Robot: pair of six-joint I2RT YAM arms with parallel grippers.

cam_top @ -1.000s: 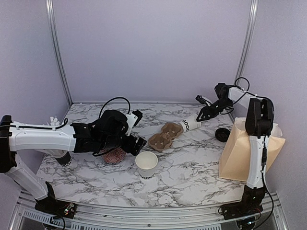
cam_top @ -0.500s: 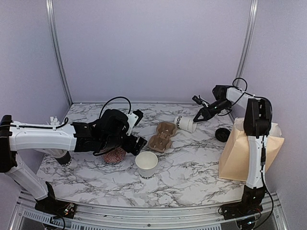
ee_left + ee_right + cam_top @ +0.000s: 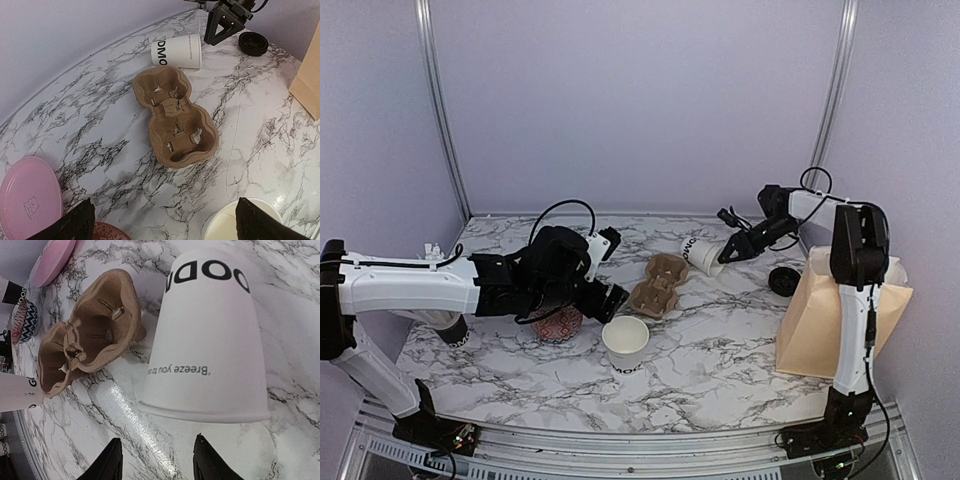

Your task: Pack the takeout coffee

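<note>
Nearest me, one takeout cup [image 3: 626, 342] stands upright, lidless. My left jaws hang wide open and empty above the table [image 3: 720, 370], looking down at the pulp tray [image 3: 658, 284], probably parked out of the way. Beyond it, a second cup [image 3: 703, 255] lies on its side. My right jaws sit parted at its mouth, gripping nothing, likely lining up to right it.
</note>
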